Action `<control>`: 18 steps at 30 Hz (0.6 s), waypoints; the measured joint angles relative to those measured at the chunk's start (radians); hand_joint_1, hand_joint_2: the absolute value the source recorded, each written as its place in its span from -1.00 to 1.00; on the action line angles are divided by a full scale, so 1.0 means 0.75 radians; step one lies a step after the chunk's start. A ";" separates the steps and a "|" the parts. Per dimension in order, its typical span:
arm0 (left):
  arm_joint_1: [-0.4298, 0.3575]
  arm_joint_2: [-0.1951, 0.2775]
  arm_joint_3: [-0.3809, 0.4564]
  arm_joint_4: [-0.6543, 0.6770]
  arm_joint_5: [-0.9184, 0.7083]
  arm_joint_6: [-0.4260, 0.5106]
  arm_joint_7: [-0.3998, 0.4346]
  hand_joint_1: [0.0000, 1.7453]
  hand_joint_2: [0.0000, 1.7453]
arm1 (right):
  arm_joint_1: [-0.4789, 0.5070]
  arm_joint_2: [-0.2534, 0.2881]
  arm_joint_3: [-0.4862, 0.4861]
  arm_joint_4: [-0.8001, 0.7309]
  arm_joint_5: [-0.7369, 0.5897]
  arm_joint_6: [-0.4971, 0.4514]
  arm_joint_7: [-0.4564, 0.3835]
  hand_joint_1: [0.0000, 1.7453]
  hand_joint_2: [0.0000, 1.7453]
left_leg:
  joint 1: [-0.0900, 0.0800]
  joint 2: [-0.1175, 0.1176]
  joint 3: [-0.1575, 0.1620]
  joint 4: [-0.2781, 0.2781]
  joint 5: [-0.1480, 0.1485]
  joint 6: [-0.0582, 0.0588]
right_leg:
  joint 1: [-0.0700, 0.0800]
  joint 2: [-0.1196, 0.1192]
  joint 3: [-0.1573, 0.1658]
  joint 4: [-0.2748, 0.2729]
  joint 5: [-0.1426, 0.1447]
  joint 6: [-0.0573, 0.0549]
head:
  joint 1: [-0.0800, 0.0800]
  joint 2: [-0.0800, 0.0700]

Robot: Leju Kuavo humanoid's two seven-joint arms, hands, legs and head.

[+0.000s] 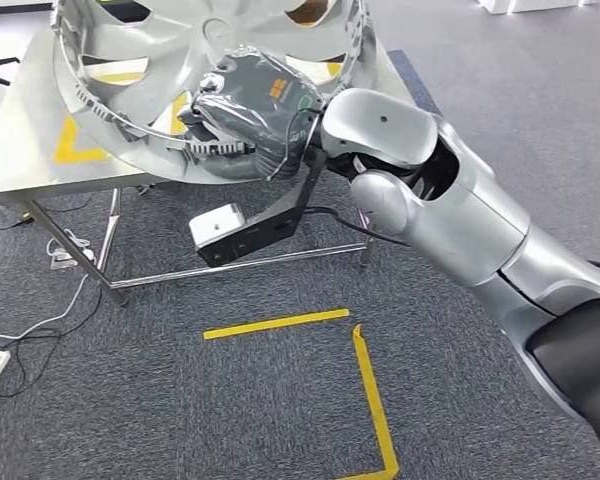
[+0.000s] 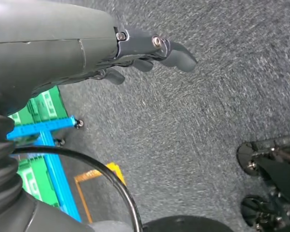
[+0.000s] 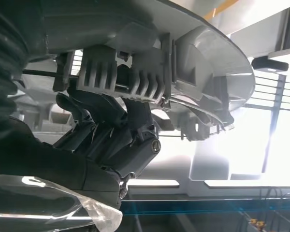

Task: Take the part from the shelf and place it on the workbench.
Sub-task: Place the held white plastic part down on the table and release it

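So at this point I had the part (image 1: 199, 60), a big silver wheel-cover sort of disc with spokes and a clipped rim, hanging partly over the near edge of the workbench (image 1: 18, 130). The right hand (image 1: 248, 115) was clamped on the disc's near rim, fingers (image 3: 110, 140) curled under the ribbed clips on the back side, as the right wrist view showed pretty clearly. Most of the disc sat above the workbench top, but I couldn't tell whether it was actually resting on the metal or floating just above it.

The left hand (image 2: 151, 48) hung over the grey carpet (image 2: 209, 125) holding nothing, fingers loosely apart, well away from the workbench.

My read was that this was the set-down step, nearly done. To do it well, I figured the trick was pushing the disc further in over the workbench before letting go, since the gripped edge overhung the near edge and could tip off toward the floor. I'd have lowered until the far rim touched down flat, then eased the fingers out from under the rim slowly so the clips didn't snag and drag the thing back with the hand. Thin plastic rim too, so no squeezing harder than needed.
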 joint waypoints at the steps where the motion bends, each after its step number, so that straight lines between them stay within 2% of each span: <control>1: 0.002 0.000 0.001 0.000 0.000 0.001 -0.005 -1.00 1.00 | 0.000 0.001 -0.001 0.000 0.001 0.000 -0.001 1.00 1.00 | 0.002 -0.015 0.001 -0.003 0.002 0.008 | -0.001 -0.006 0.002 -0.001 -0.006 0.007 | 0.000 0.000; 2: 0.005 -0.001 0.003 0.000 -0.001 0.001 -0.011 -1.00 1.00 | 0.001 0.002 -0.002 0.000 0.001 -0.001 -0.002 1.00 1.00 | 0.006 -0.030 0.003 -0.007 0.004 0.016 | -0.004 0.011 -0.001 0.009 -0.019 0.014 | 0.000 0.000; 3: 0.006 -0.002 0.004 0.000 -0.001 0.001 -0.018 -1.00 1.00 | 0.001 0.002 -0.004 -0.001 0.001 -0.001 -0.003 1.00 1.00 | 0.009 -0.044 0.006 -0.012 0.007 0.024 | -0.007 0.043 -0.014 0.041 -0.043 0.019 | 0.003 0.000; 5: 0.005 -0.003 0.008 0.000 -0.001 0.000 -0.029 -1.00 1.00 | 0.007 -0.001 -0.007 -0.002 0.002 -0.002 -0.005 1.00 1.00 | 0.014 -0.071 0.008 -0.015 0.009 0.035 | -0.012 0.117 -0.084 0.191 -0.121 0.023 | 0.009 0.000; 6: 0.003 -0.003 0.011 0.000 -0.001 0.000 -0.032 -1.00 1.00 | 0.013 -0.004 -0.007 -0.002 0.002 -0.002 -0.005 1.00 1.00 | 0.014 -0.084 0.008 -0.015 0.009 0.039 | -0.011 0.135 -0.131 0.285 -0.158 0.024 | 0.011 0.000; 7: 0.002 -0.002 0.013 0.000 -0.001 0.000 -0.036 -1.00 1.00 | 0.020 -0.007 -0.007 -0.002 0.001 -0.002 -0.005 1.00 1.00 | 0.014 -0.097 0.008 -0.015 0.008 0.040 | -0.011 0.142 -0.171 0.357 -0.177 0.025 | 0.012 0.000; 8: 0.003 -0.003 0.015 0.000 0.001 -0.002 -0.040 -1.00 1.00 | 0.027 -0.010 -0.007 -0.004 -0.001 -0.001 -0.003 1.00 1.00 | 0.013 -0.108 0.009 -0.015 0.008 0.041 | -0.011 0.144 -0.193 0.384 -0.170 0.025 | 0.013 0.000; 9: 0.005 -0.003 0.017 0.000 0.003 -0.007 -0.045 -1.00 1.00 | 0.032 -0.011 -0.008 -0.006 -0.002 -0.001 -0.001 1.00 1.00 | 0.013 -0.120 0.011 -0.014 0.007 0.041 | -0.011 0.145 -0.191 0.359 -0.137 0.023 | 0.013 0.000; 11: 0.006 -0.003 0.027 0.000 0.010 -0.018 -0.058 -1.00 1.00 | 0.035 -0.012 -0.011 -0.013 -0.004 0.000 0.003 1.00 1.00 | 0.013 -0.138 0.015 -0.014 0.005 0.037 | -0.011 0.152 -0.128 0.190 -0.029 0.014 | 0.013 0.000; 12: 0.007 -0.004 0.032 0.000 0.013 -0.022 -0.064 -1.00 1.00 | 0.035 -0.012 -0.014 -0.015 -0.004 0.000 0.003 1.00 1.00 | 0.012 -0.145 0.014 -0.011 0.003 0.033 | -0.011 0.157 -0.089 0.103 0.010 0.009 | 0.013 0.000; 13: 0.007 -0.005 0.037 0.000 0.015 -0.023 -0.069 -1.00 1.00 | 0.034 -0.012 -0.016 -0.017 -0.004 0.000 0.004 1.00 1.00 | 0.011 -0.150 0.010 -0.009 0.003 0.028 | -0.010 0.163 -0.061 0.042 0.030 0.004 | 0.012 0.000; 14: 0.007 -0.006 0.040 0.000 0.015 -0.023 -0.073 -1.00 1.00 | 0.033 -0.012 -0.017 -0.019 -0.004 0.001 0.004 1.00 1.00 | 0.011 -0.153 0.006 -0.007 0.004 0.022 | -0.009 0.167 -0.047 0.014 0.034 0.001 | 0.012 0.000; 16: 0.009 -0.006 0.047 0.000 0.015 -0.023 -0.079 -1.00 1.00 | 0.032 -0.013 -0.018 -0.020 -0.004 0.001 0.005 1.00 1.00 | 0.014 -0.154 -0.001 -0.007 0.006 0.008 | -0.007 0.166 -0.041 0.001 0.033 -0.005 | 0.011 0.000; 18: 0.010 -0.006 0.054 0.000 0.015 -0.024 -0.082 -1.00 1.00 | 0.031 -0.015 -0.019 -0.022 -0.003 0.001 0.006 1.00 1.00 | 0.015 -0.133 -0.012 0.019 -0.016 -0.008 | -0.012 0.160 -0.034 -0.008 0.039 -0.017 | 0.008 0.000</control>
